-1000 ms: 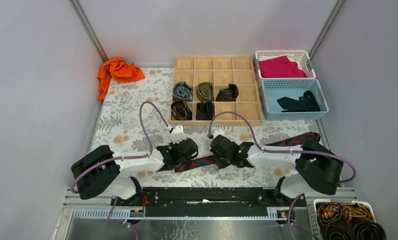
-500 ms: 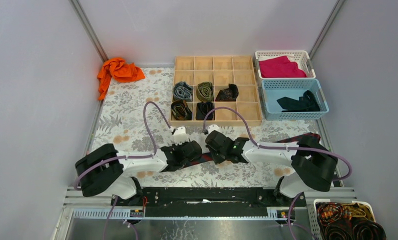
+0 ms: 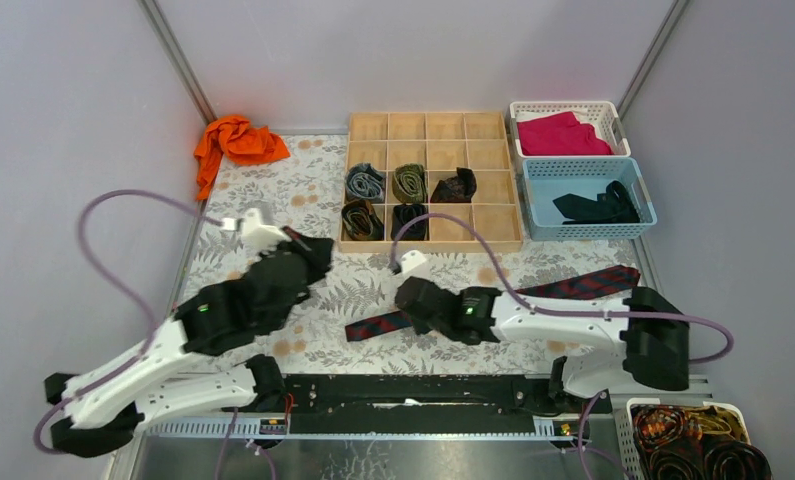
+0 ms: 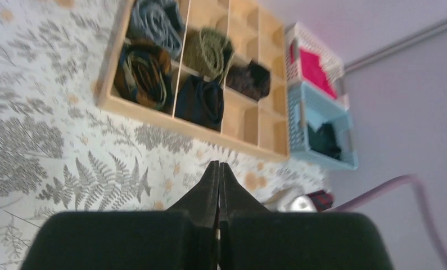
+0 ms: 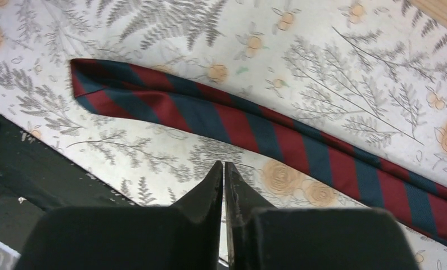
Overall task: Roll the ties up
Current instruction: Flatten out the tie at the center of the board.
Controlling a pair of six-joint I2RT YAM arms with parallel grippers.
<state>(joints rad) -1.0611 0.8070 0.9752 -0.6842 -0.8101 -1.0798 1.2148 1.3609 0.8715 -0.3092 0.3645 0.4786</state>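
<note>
While both arms reach out over the floral table (image 3: 373,290), neither one holds anything. The wooden divided tray (image 3: 473,242) sits at the far centre of the table, with the blue basket (image 3: 588,163) just beside it on the right.

The striped tie (image 3: 573,288), navy with red diagonals, lies flat and unrolled across the near right of the table. It runs from the right edge to a pointed end near the centre, and part of its length is hidden under the right arm.

Five coiled ties occupy separate tray compartments:
- far row: grey-blue coil (image 3: 365,183), olive coil (image 3: 409,182), dark coil (image 3: 455,186);
- near row: brown coil (image 3: 361,220), black coil (image 3: 409,221).

One loose black tie (image 3: 598,207) lies in the blue basket.

Left gripper (image 4: 219,166): fingers pressed together, empty, above the table left of the tray's near corner.

Right gripper (image 5: 223,166): fingers all but closed with only a thin slit between them, empty, just to the right of the striped tie's pointed end.
</note>
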